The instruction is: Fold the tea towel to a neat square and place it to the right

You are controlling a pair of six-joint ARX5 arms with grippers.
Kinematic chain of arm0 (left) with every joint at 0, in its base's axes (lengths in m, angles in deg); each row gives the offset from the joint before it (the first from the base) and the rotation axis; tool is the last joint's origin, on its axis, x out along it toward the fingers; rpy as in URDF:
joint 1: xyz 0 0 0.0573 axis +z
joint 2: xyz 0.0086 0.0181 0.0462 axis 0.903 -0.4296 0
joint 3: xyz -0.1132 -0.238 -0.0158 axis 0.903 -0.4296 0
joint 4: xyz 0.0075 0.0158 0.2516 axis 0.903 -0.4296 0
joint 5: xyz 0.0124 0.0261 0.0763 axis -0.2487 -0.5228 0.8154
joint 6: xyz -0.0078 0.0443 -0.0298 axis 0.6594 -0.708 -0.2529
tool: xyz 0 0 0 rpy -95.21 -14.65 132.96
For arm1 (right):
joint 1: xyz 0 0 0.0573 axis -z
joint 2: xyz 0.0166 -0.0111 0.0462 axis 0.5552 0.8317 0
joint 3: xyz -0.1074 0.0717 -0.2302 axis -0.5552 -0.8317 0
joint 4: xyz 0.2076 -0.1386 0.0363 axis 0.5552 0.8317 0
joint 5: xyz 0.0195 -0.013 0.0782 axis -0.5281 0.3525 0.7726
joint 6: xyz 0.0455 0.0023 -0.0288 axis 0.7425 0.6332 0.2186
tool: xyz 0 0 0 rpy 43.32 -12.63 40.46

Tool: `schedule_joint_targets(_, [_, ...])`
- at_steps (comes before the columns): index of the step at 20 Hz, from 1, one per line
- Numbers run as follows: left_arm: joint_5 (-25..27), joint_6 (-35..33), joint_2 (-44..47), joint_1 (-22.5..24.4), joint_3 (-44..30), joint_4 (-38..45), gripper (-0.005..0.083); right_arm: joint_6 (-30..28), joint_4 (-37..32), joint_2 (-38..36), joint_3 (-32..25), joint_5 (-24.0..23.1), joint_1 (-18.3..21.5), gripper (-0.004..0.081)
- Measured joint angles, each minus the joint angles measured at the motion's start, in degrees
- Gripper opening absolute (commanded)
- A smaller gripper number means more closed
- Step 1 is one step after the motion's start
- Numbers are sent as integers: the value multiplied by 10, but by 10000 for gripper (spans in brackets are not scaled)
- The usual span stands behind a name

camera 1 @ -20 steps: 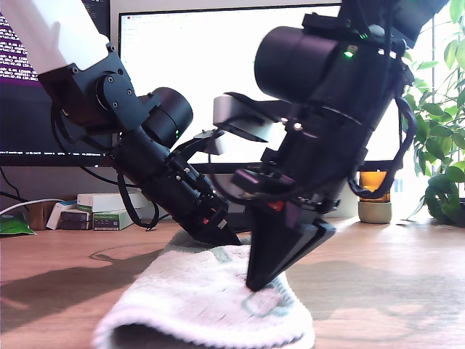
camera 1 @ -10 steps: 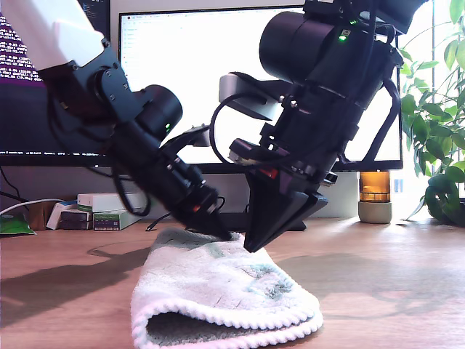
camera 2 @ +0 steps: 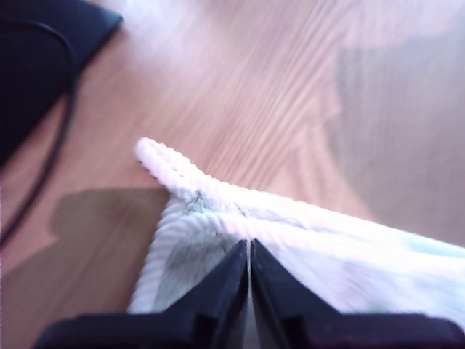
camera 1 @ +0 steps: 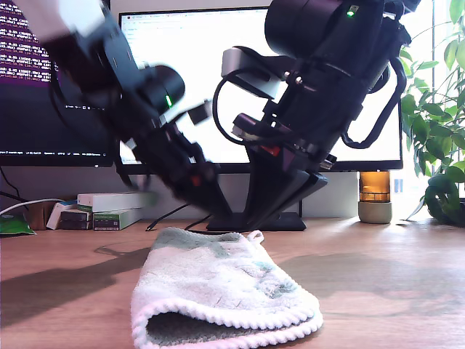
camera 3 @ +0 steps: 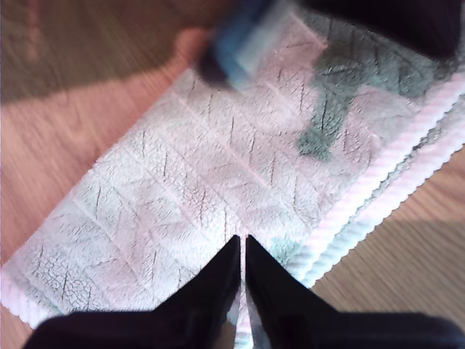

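Note:
The tea towel [camera 1: 218, 291] lies folded flat on the wooden desk, pale and fluffy with faint green marks. Its ribbed hem runs along the near edge and its small loop [camera 1: 254, 235] sits at the far corner. My first gripper [camera 1: 221, 213] belongs to the blurred arm on the exterior view's left. It is shut, just above the towel's far edge near the loop [camera 2: 156, 156]. My second gripper [camera 1: 249, 222], on the exterior view's right arm, is also shut and hovers by the same edge. The second wrist view shows its tips [camera 3: 243, 243] over the towel [camera 3: 203, 182], holding nothing.
A monitor stand [camera 1: 276, 222] and a cable [camera 1: 171, 217] lie just behind the towel. Small boxes [camera 1: 109, 209] sit at the exterior view's left. An amber jar [camera 1: 375, 198] and a plant [camera 1: 439, 145] stand at its right. Bare wood [camera 1: 385, 291] stretches right of the towel.
My second gripper went from pressing on the towel's middle to its far edge, and both grippers lifted off. The towel slid a little toward the exterior view's right and now lies free.

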Motion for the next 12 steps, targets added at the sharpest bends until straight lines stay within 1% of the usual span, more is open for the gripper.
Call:
schedule_joint_targets(1, [0,0,25,3,0,-17,-21,12,0,0,4,0,0,-12])
schedule_joint_targets(3, [-1,0,79,11,0,-49,-21,16,0,-6,9,-5,0,-12])
schedule_joint_targets(6, [-3,3,140,24,0,-78,-21,16,-1,-59,9,-33,3,-12])
schedule_joint_targets(8, [-2,17,172,31,-14,-62,-21,15,-2,-117,9,-49,3,-12])
schedule_joint_targets(10, [-2,25,216,34,-49,-53,-21,15,-1,-172,10,-61,4,-12])
schedule_joint_targets(12, [-1,34,266,33,-91,-32,-21,14,-3,-209,9,-71,4,-12])
